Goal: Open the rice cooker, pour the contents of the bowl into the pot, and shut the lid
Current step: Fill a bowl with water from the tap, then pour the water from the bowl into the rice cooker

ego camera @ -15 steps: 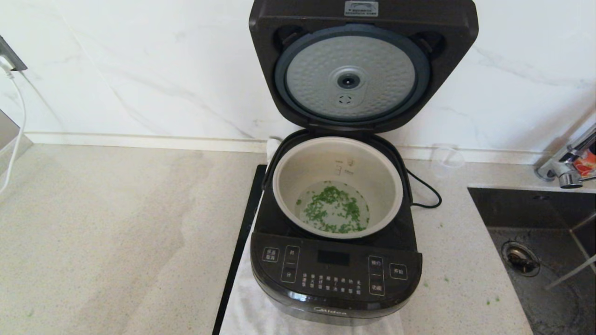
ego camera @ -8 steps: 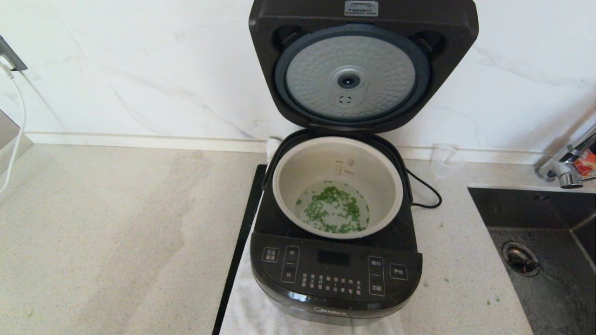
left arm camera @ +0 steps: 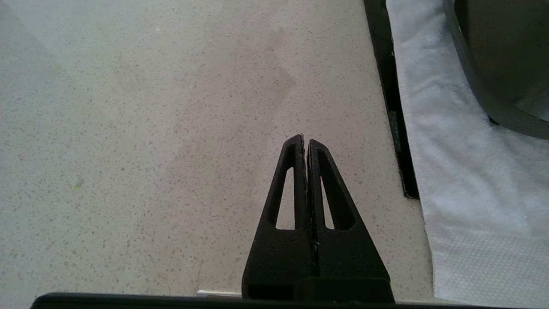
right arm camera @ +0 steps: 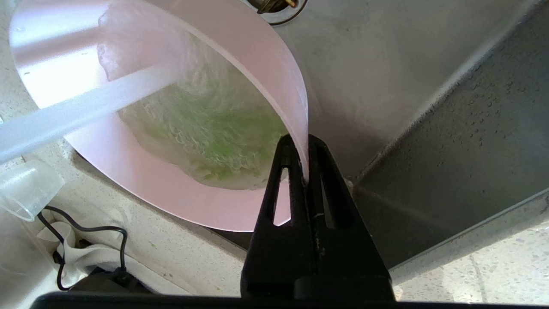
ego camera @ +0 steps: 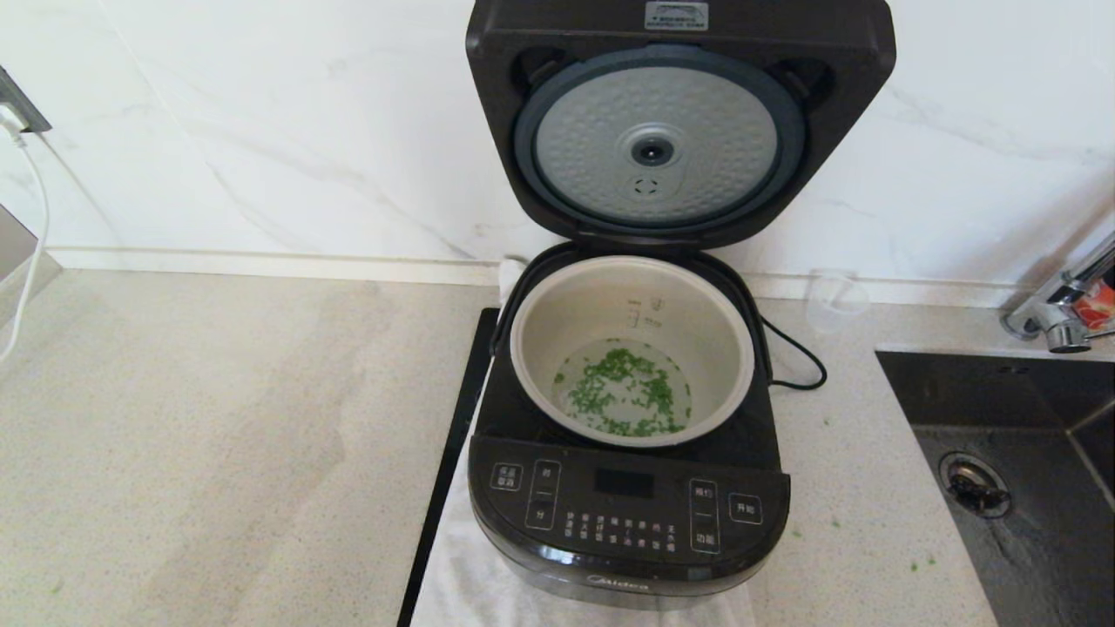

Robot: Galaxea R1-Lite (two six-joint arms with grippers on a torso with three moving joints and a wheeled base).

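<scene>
The black rice cooker (ego camera: 627,514) stands on the counter with its lid (ego camera: 679,131) raised upright, silver disc facing forward. Its grey-beige pot (ego camera: 540,322) holds green herb bits (ego camera: 623,392) in shallow water. In the right wrist view my right gripper (right arm camera: 305,143) is shut on the rim of the pale pink bowl (right arm camera: 141,189), held over the sink (right arm camera: 429,64). A stream of water (right arm camera: 85,111) runs into the bowl and churns more green bits (right arm camera: 214,128). My left gripper (left arm camera: 305,140) is shut and empty above bare counter, beside the cooker (left arm camera: 493,56). Neither arm nor the bowl shows in the head view.
The dark sink (ego camera: 1028,409) with its drain (ego camera: 977,492) and a faucet (ego camera: 1063,305) lie right of the cooker. A small clear cup (ego camera: 834,300) and the power cord (ego camera: 797,357) sit just right of the cooker, toward the back. A white cloth (ego camera: 462,575) lies under the cooker.
Pale streaks over the sink's right side in the oldest frame are gone. The cooker, lid and pot have not moved.
</scene>
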